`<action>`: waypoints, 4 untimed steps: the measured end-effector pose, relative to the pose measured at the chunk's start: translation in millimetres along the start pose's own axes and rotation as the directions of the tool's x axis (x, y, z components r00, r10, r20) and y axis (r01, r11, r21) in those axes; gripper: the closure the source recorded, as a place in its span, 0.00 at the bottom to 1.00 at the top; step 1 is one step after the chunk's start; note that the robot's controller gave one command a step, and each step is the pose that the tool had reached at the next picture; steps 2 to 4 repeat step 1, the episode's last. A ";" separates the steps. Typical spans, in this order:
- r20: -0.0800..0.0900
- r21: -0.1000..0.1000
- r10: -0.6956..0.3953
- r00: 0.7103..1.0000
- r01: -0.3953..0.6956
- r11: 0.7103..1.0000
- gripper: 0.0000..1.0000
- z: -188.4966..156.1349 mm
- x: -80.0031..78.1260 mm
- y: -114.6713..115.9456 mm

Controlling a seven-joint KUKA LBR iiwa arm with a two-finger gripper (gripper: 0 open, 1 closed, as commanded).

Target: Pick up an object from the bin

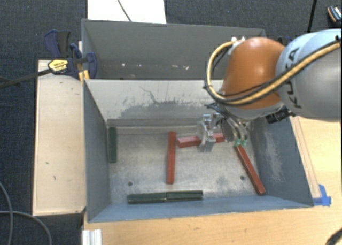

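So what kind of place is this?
Likely a lab bin-picking test cell: a grey metal bin holding loose red sticks and dark green sticks, with a robot's gripper low over a short red stick.

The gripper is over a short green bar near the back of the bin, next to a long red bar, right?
No. The camera view shows the short bar under the gripper is red, not green. It does lie near the back of the bin, next to a long red bar.
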State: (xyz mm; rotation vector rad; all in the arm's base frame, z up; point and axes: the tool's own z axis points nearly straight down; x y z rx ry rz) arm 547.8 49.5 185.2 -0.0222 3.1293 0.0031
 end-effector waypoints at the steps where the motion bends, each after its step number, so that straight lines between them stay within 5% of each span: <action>1: -0.001 0.002 -0.071 0.997 0.071 0.997 1.00 -78.7 8.7 -27.6; 4: -0.001 0.002 -0.071 0.997 0.071 0.997 1.00 -78.7 8.7 -27.6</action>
